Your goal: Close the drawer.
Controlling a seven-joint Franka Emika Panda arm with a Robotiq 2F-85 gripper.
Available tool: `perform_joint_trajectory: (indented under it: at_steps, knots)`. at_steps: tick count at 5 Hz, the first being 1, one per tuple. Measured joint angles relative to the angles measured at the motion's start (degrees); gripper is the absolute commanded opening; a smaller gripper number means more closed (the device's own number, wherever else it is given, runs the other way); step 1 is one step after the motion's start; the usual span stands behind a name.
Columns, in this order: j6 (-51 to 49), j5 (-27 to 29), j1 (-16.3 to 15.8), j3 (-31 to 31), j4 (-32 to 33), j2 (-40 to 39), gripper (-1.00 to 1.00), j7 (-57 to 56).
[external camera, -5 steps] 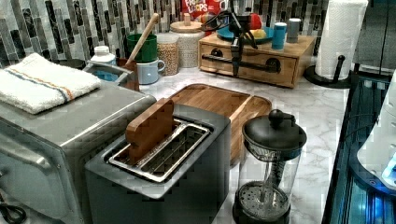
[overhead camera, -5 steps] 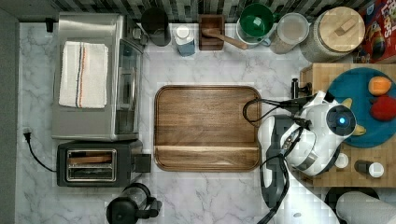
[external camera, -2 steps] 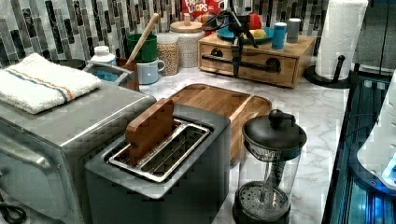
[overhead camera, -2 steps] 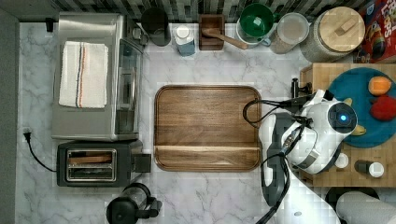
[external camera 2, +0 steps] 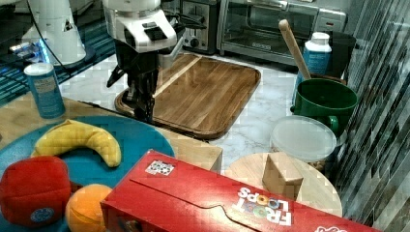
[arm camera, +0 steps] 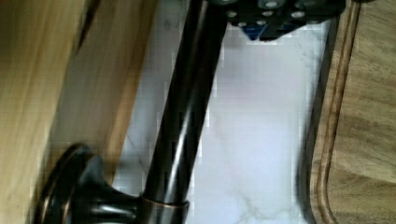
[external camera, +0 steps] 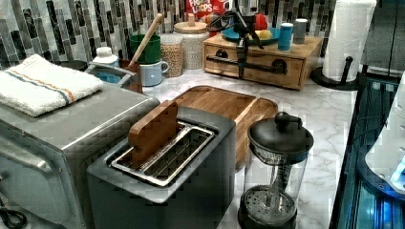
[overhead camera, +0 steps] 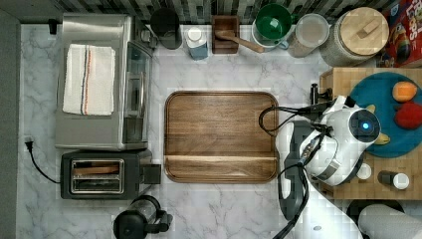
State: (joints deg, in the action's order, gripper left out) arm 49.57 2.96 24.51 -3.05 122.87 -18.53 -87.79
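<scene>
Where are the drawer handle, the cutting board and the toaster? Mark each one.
drawer handle [external camera: 255, 67], left view, on the long black bar.
cutting board [overhead camera: 219, 132], top view, on its flat middle.
toaster [external camera: 191, 191], left view, on its dark side wall.

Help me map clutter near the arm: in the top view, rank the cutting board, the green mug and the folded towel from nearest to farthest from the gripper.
Measured from the gripper at the drawer handle:
1. Cutting board, just to the top view's left of it.
2. Green mug, up by the backsplash.
3. Folded towel, on the toaster oven at the top view's far left.
</scene>
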Motion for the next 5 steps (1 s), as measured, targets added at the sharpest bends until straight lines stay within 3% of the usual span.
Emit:
perform_joint_trajectory:
  at_steps: [5]
  knots:
    - [-0.1, -0.8, -0.1, 0.1, 0.0, 0.0, -1.00, 0.1]
